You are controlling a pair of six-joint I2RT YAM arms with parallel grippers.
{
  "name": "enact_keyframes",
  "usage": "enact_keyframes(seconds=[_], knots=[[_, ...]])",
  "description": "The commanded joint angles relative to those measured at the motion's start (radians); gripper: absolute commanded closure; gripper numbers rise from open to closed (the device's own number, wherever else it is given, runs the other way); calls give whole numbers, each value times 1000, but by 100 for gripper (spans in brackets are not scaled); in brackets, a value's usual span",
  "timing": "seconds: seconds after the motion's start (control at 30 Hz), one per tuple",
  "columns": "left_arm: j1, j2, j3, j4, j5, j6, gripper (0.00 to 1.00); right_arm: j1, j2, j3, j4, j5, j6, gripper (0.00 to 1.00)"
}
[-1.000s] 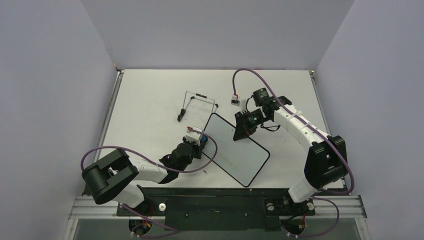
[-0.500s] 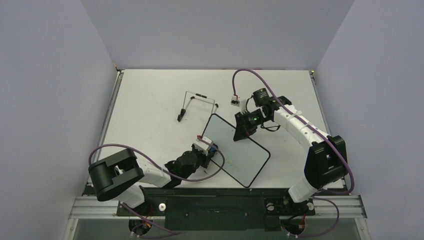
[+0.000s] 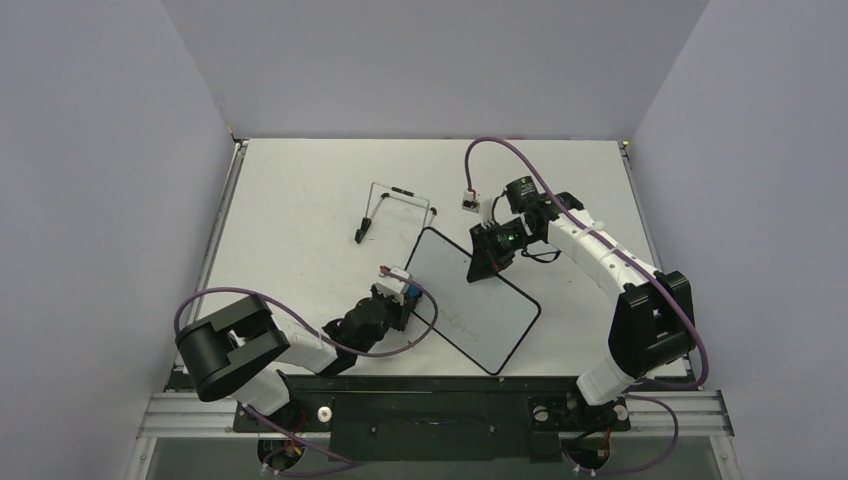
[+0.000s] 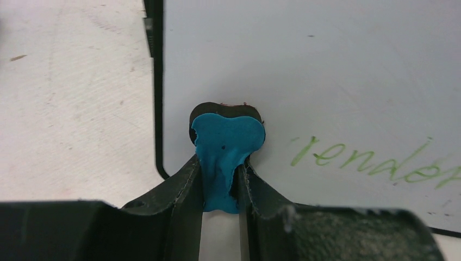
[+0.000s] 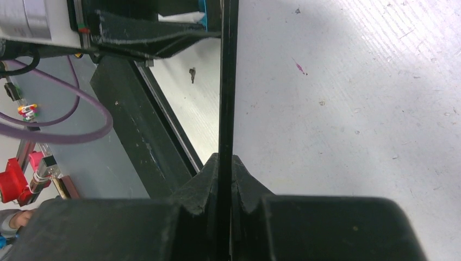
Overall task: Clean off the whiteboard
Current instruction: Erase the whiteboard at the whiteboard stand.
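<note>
On the white table [image 3: 300,190], the whiteboard [image 3: 478,305] bears green handwriting [image 4: 375,160].

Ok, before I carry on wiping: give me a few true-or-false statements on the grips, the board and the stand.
1. The left gripper is shut on the blue eraser. True.
2. The whiteboard is wiped clean. False: green writing shows on it, just right of the eraser in the left wrist view.
3. The right gripper hangs open, clear of the whiteboard. False: it is shut on the whiteboard's thin edge.
4. The whiteboard is not on the wire stand, which holds nothing. True.
</note>
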Motion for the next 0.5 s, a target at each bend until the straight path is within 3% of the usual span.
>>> enact_keyframes(seconds=[0.0,0.23,0.47], knots=[[-59,26,62,82,89,38,100,6,-63,9,21,-86,7,100],[-84,38,102,94,75,34,100,5,-65,9,21,-88,7,100],[54,-1,66,19,74,-78,100,5,-65,9,21,-88,5,100]])
